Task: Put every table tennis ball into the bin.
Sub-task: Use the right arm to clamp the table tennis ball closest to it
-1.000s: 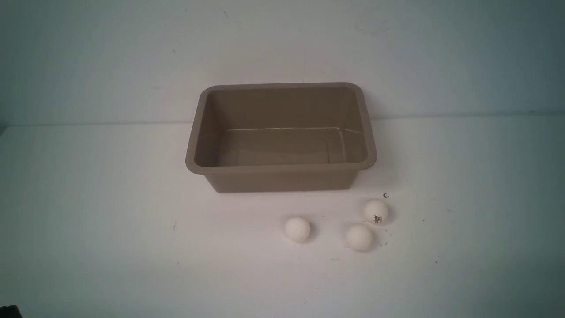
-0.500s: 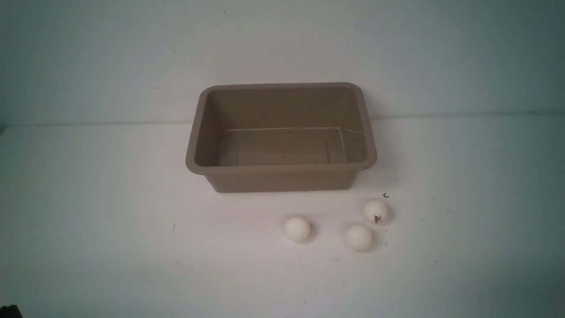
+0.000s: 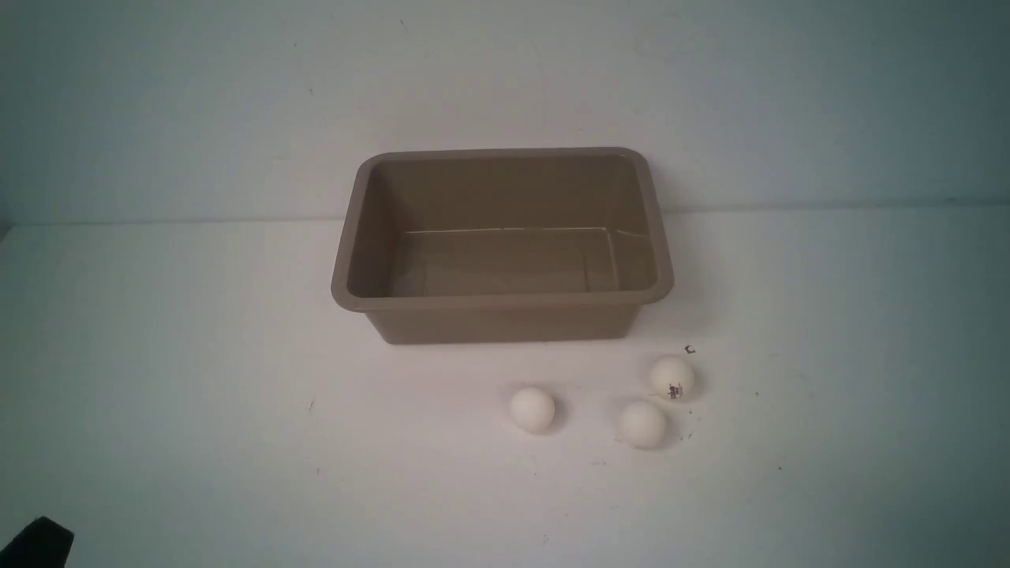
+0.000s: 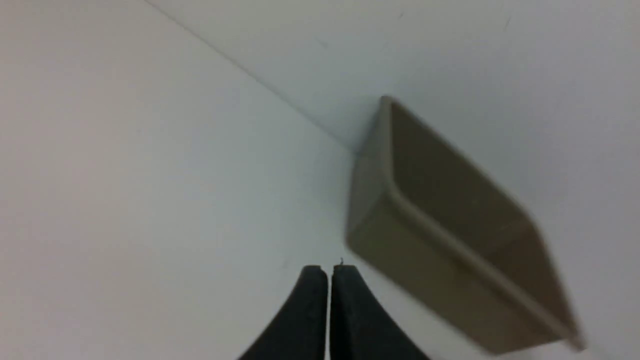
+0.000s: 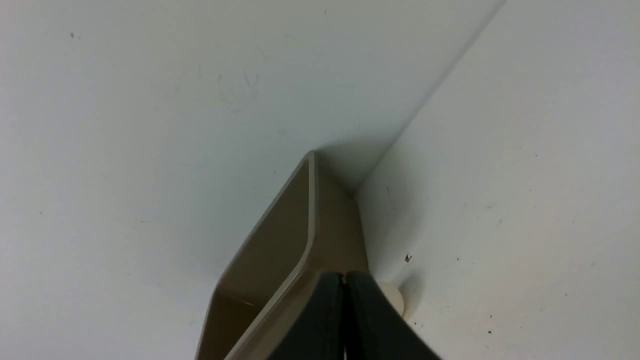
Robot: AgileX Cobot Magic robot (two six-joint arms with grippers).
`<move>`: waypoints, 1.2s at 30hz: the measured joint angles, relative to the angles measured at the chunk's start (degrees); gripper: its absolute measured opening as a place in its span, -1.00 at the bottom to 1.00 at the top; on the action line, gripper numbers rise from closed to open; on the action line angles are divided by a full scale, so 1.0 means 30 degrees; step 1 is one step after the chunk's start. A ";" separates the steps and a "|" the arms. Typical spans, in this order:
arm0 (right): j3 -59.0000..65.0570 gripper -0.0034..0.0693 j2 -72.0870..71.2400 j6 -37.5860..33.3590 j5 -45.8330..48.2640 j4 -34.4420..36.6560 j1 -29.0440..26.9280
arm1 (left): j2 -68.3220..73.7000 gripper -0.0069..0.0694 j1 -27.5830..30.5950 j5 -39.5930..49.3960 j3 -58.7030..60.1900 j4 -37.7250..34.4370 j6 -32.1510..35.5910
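Three white table tennis balls lie on the table in front of the bin (image 3: 502,300): one (image 3: 532,409) near the middle, one (image 3: 642,424) to its right, and one with a dark logo (image 3: 672,377) nearest the bin's front right corner. The taupe bin holds nothing. My left gripper (image 4: 328,271) is shut and empty, with the bin (image 4: 450,235) ahead of it and off to one side. My right gripper (image 5: 344,276) is shut too, the bin's corner (image 5: 310,235) just beyond its tips and a ball (image 5: 395,297) half hidden behind one finger. A dark piece of the left arm (image 3: 35,544) shows at the front view's bottom left corner.
A pale wall rises just behind the bin. A tiny dark speck (image 3: 690,349) lies on the table by the logo ball.
The dark piece of the left arm has come further into the front view's bottom left corner. Balls and bin have not moved.
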 joint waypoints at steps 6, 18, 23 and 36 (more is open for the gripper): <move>0.0000 -0.95 0.0000 0.0015 -0.0177 0.0319 0.0000 | 0.0000 -0.83 0.0000 -0.0944 0.0000 -0.3881 -0.0157; 0.0000 -0.95 0.0000 -0.6795 -0.0115 0.0508 0.0000 | 0.0000 -0.83 0.0000 -0.1919 0.0000 -0.7052 -0.0299; -0.0260 -0.95 0.0000 -1.0151 -0.0003 0.3123 0.0000 | 0.0000 -0.83 0.0000 -0.1919 0.0000 -0.7263 -0.0165; -0.9467 -0.94 0.5383 -1.8092 0.5096 0.2621 0.0000 | 0.1740 -0.83 0.0000 0.3056 -0.5206 -0.6676 1.1984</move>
